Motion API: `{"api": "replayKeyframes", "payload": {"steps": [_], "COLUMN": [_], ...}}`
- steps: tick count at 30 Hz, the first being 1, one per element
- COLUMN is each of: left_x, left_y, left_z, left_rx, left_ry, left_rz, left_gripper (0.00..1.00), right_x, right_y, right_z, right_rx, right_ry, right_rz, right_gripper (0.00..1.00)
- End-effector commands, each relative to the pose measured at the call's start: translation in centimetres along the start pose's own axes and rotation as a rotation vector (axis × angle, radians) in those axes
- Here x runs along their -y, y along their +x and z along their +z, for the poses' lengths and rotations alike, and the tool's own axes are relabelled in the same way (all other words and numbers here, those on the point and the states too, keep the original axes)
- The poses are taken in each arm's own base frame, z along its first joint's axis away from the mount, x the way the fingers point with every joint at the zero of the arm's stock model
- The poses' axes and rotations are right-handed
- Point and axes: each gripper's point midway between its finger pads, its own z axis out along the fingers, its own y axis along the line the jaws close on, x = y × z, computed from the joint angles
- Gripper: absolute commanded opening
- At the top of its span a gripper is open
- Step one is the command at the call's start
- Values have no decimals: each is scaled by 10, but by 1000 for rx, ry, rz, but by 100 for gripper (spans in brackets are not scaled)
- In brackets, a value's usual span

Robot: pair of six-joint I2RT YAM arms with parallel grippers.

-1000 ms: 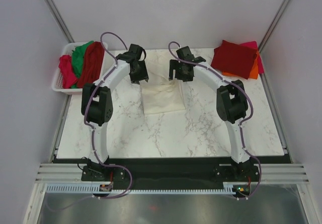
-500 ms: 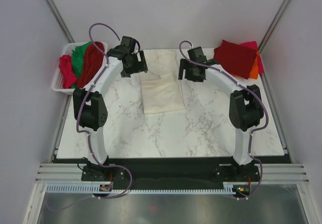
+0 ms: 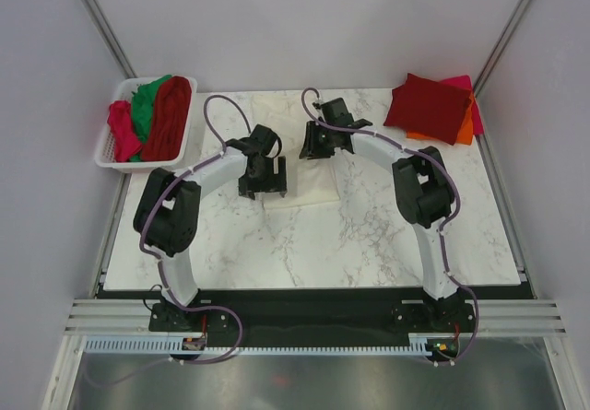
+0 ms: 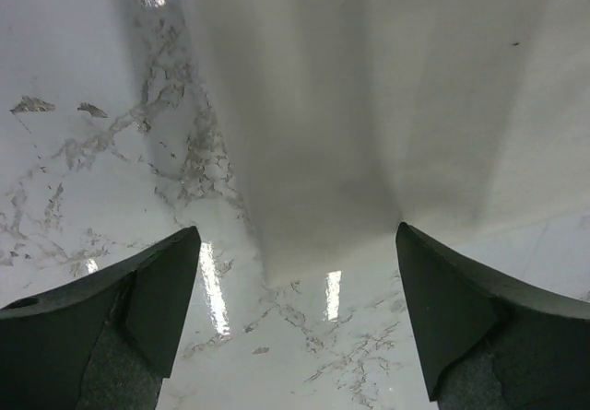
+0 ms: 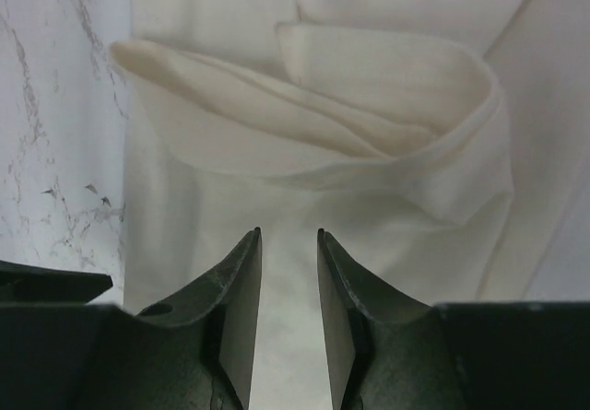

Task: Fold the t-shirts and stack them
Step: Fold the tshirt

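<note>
Bench (image 3: 369, 235) of white marble carries the cream-white t-shirt (image 3: 312, 181), partly folded, mid-bench toward the far edge. Only the overhead view shows the folded stack (image 3: 429, 106) at the far right corner and the basket (image 3: 106, 147) of loose t-shirts (image 3: 152, 115) off the far left corner. The wrist views show both grippers empty. The left hand (image 4: 295, 228) gapes wide over the cream cloth's edge, holding nothing. The right hand (image 5: 289, 233), fingers narrowly apart, points at a raised fold.

Bright, even light from overhead leaves only faint soft shadows on the marble table (image 3: 369, 235), whose glossy surface throws white glare streaks in the left wrist view, while both wrist views blur at their near edges.
</note>
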Motion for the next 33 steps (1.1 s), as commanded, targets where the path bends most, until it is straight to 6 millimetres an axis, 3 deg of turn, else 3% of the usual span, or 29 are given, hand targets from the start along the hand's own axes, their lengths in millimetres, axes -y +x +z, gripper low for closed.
{"api": "replayKeyframes", "payload": {"steps": [1,2,5,9,12,15,16,18,19,20,21,22,27,31,33], "left_x": [12,11,10,6,0,-4,-5,-4,-4,-2,-1,1,3,5,3], "left_y": [-13,-9,1,9,6,-3,-5,-4,-2,1,3,5,19,20,23], "left_z": [-16,-15,-16,-18,-33,-53,-58,-57,-53,-47,-44,-42,-27,-20,-15], "left_rx": [96,91,89,87,135,209,224,225,213,201,194,196,194,204,199], "left_ry": [85,82,86,79,67,62,65,70,71,86,96,112,171,197,191], "left_rz": [-49,-54,-52,-42,-41,-46,-46,-35,-30,-31,-31,-31,-83,-113,-117], "left_gripper": [94,93,93,93,93,95,96,95,95,95,95,96,100,100,100], "right_x": [-8,4,27,51,53,50,50,50,54,59,48,53,59,64,69], "right_y": [-57,-53,-75,-101,-111,-109,-98,-90,-67,-39,-47,-21,46,81,97], "right_z": [4,18,27,22,6,-23,-39,-52,-61,-56,-65,-64,-61,-55,-52], "right_rx": [106,86,119,172,197,224,219,242,215,165,189,139,8,-45,-74], "right_ry": [-75,-58,-23,48,101,131,143,132,129,92,55,46,-21,-46,-33], "right_rz": [-19,-8,18,31,4,-16,-15,-6,11,38,33,52,107,147,158], "right_gripper": [38,38,38,42,46,63,73,84,93,96,98,98,94,86,78]}}
